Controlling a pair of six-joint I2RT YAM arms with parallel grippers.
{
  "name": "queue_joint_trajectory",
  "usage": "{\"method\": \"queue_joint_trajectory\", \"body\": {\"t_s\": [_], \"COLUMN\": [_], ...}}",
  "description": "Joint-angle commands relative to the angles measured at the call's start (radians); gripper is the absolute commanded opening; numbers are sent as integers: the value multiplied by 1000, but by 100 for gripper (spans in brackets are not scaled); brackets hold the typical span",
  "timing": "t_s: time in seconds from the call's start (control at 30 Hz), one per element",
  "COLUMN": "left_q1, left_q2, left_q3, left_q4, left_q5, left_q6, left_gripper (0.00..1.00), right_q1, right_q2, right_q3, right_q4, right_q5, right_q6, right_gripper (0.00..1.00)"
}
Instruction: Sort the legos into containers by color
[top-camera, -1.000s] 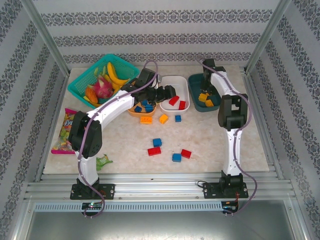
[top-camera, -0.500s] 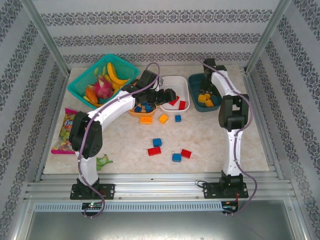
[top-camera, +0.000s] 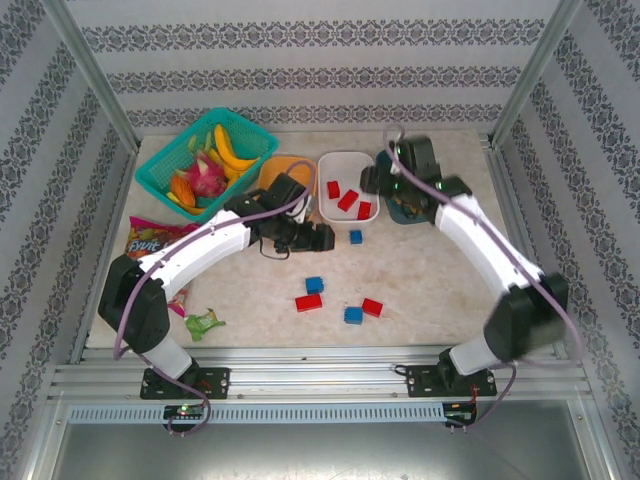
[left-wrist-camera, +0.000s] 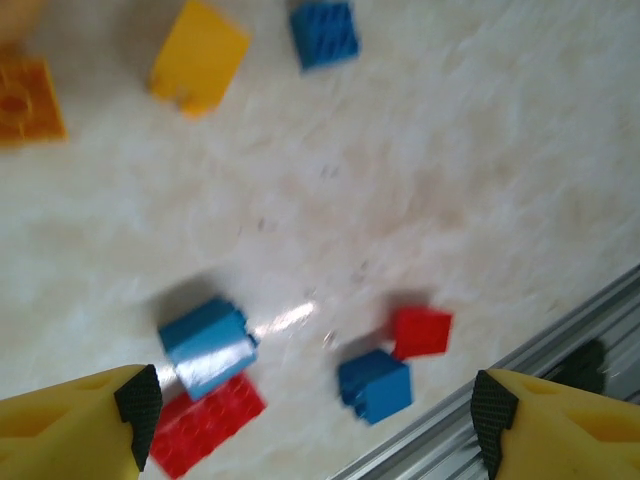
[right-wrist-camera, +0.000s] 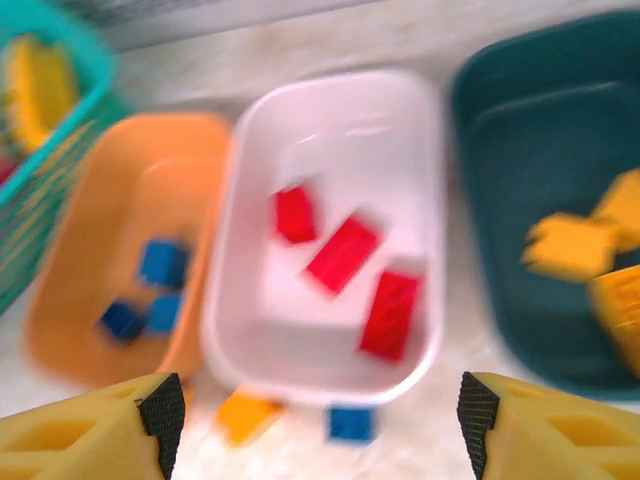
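Just inside the rail (top-camera: 320, 370) at six o'clock, four loose legos (top-camera: 314, 284), red and blue studded plastic, lie on the marbled table (top-camera: 420, 290) with bare room toward three; just beyond, my left gripper (left-wrist-camera: 315, 410) hangs spread wide, gripping nothing. At twelve the smooth rounded orange tub (right-wrist-camera: 120, 200), white tub (right-wrist-camera: 345, 140) and teal tub (right-wrist-camera: 530, 140) hold blue, red and yellow legos, my right gripper (right-wrist-camera: 320, 408) above them gaping, empty. Wrist views are blurred; from above, the right arm (top-camera: 480, 240) hides most of the teal tub.

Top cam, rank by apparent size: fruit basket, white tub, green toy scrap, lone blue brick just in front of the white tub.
1. fruit basket, clearly largest
2. white tub
3. green toy scrap
4. blue brick, smallest
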Motion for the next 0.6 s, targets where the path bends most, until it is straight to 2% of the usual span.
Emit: {"method": "queue_joint_trajectory", "body": {"t_s": [0.0,0.1,0.27,0.47,0.57], "left_q1": [-48,-99,-137,-156,-160], "left_q2": [18,72,161,277,314], "left_q3": [-56,-58,-46,30,61], "left_q4": [-57,-54,-63,-132,-152], "left_q5": [-75,-135,-197,-227,-255], "left_q6": [-4,-43,-135,-173,-184], "left_gripper": [89,90,89,86,79], "right_q1": [41,109,195,216,217], "right_q2": [-158,-342,-574,-662,-665], "right_q3": [-248,-431,-578,-616,-623], "right_q4": [155,150,65,18,24], "right_q5": [-196,-257,-232,-216,-220], "right_q6": [51,106,195,224,218], "right_gripper": [79,84,88,88,87]}}
